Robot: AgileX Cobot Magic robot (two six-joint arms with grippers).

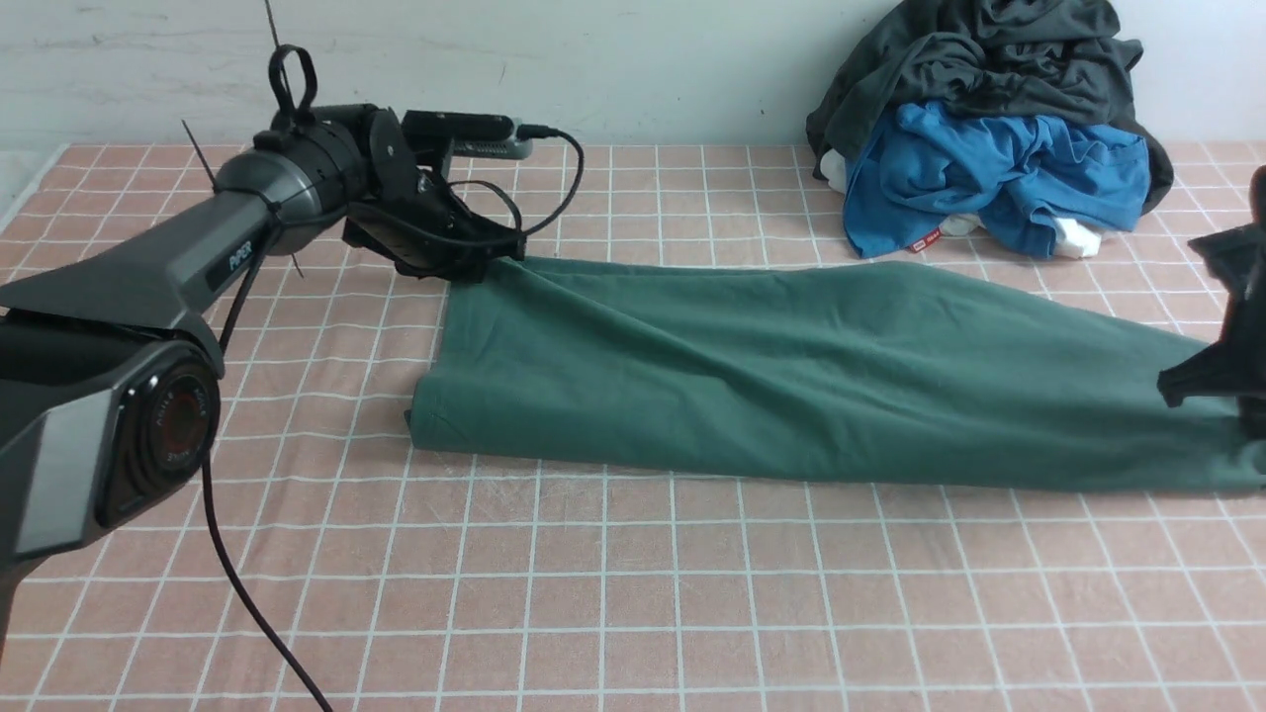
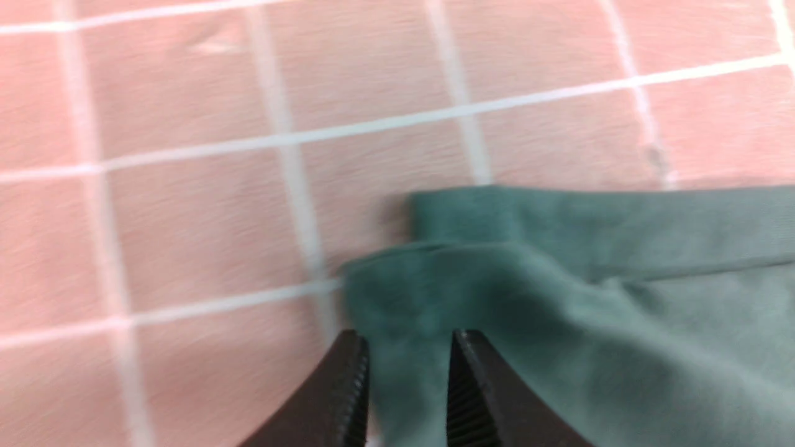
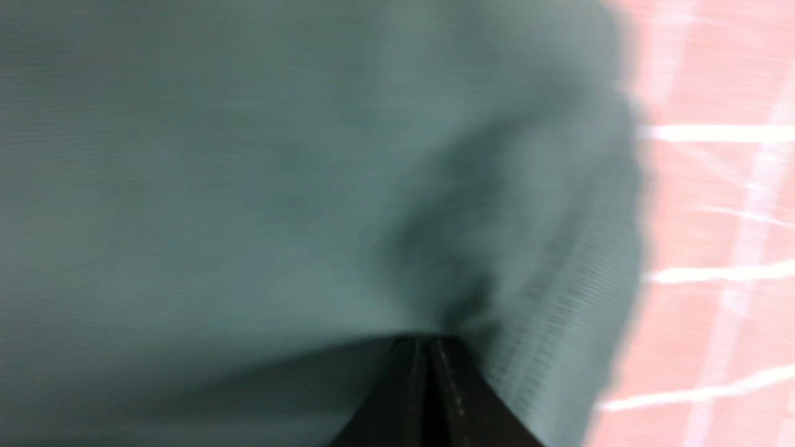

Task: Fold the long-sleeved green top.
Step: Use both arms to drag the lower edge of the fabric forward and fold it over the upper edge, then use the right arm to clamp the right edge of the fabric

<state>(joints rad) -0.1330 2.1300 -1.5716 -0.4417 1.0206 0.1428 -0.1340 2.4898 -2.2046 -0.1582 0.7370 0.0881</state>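
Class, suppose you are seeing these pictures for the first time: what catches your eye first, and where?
The green long-sleeved top lies stretched across the middle of the pink checked table, the left gripper at its far left corner and the right gripper pinching its right end. A heap of dark grey and blue clothes sits at the far right by the wall.

The only legible marking is "PiPER", printed white on the left arm [image 1: 240,259].
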